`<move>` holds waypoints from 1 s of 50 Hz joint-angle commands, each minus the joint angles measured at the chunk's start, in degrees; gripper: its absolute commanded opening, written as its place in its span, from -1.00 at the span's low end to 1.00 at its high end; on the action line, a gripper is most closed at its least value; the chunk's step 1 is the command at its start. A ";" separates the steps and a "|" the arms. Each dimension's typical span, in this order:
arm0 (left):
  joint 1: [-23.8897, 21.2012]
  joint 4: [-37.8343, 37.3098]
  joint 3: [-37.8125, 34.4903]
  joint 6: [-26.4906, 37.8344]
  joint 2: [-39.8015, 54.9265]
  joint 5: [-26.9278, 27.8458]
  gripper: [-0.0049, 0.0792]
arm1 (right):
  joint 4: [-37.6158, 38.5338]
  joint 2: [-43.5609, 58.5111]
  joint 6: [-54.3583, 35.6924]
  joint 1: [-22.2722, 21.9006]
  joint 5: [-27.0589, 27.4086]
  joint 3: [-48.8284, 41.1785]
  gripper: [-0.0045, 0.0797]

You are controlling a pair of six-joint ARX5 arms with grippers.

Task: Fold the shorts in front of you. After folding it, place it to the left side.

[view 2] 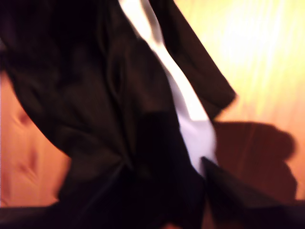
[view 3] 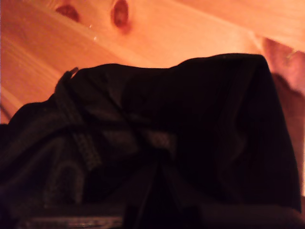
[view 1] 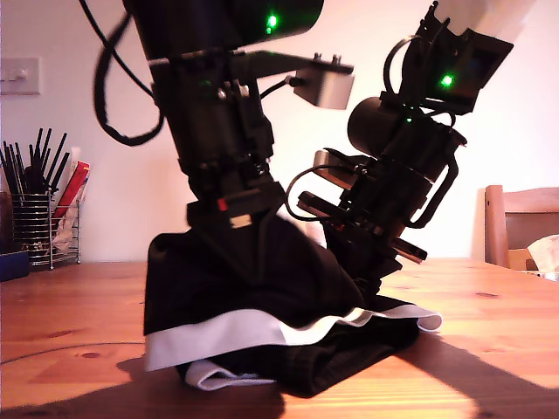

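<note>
Black shorts (view 1: 262, 305) bunched on wooden table (view 1: 489, 349), with both claws at them, which arm is which unclear

We see a pale, plain wall (view 1: 131, 192) behind a warm orange pine table (view 1: 489, 332) with dark knots in its grain. At the exterior view's far left, a white light switch (view 1: 19, 76) sits on the wall above a wire basket (view 1: 39, 229) holding dark utensils and something red. At the exterior view's far right stands a wooden chair (view 1: 522, 223). Strong light washes the wall nearly white and throws deep shadows across the tabletop.
</note>
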 commanded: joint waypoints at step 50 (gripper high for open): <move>19.74 10.58 3.04 -15.67 -3.08 21.20 -0.94 | -10.80 1.92 0.20 -1.36 -10.34 -0.09 -0.92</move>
